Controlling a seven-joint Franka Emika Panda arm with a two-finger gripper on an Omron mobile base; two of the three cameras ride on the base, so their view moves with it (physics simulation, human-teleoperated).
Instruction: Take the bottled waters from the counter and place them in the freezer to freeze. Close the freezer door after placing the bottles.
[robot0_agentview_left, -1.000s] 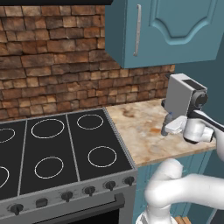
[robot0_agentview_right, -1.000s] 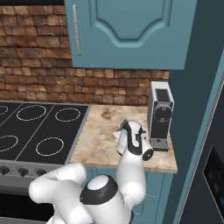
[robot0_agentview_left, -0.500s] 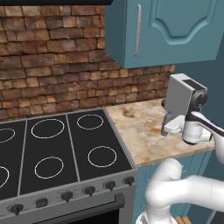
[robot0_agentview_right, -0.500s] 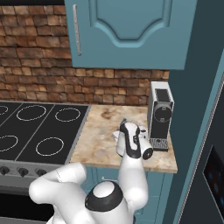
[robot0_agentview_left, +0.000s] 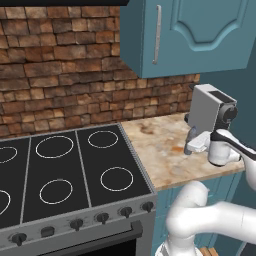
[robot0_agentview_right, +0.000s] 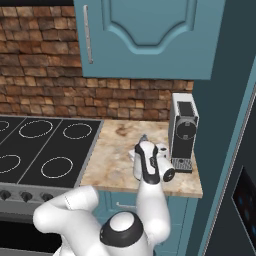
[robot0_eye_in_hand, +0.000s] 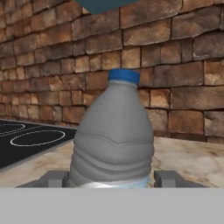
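Marbled beige-and-brown stone makes up the counter (robot0_agentview_right: 117, 165), which runs from the black stove top (robot0_agentview_left: 65, 175) on its left to a dark slate-grey freezer door (robot0_agentview_right: 235, 200) at its right end, with teal drawer fronts (robot0_agentview_right: 125, 202) under its front edge. Nearest, the white arm bends up over that front edge and its gripper (robot0_eye_in_hand: 113, 179) reaches in above the stone, toward the right half of the counter. In the hand view the two dark finger tips (robot0_eye_in_hand: 52, 179) sit on either side of a grey-blue bottle (robot0_eye_in_hand: 113, 140) with a dark blue cap; the jaws are narrowed around the bottle's lower body, pads at or very close to its sides, though firm contact cannot be told. The bottle stands upright on the counter, about midway between front and back edges, just left of a grey coffee machine (robot0_agentview_right: 183, 131) that stands toward the right rear corner. Behind runs a brown brick wall (robot0_agentview_left: 70, 75), and a teal wall cupboard (robot0_agentview_right: 145, 37) hangs above the counter.
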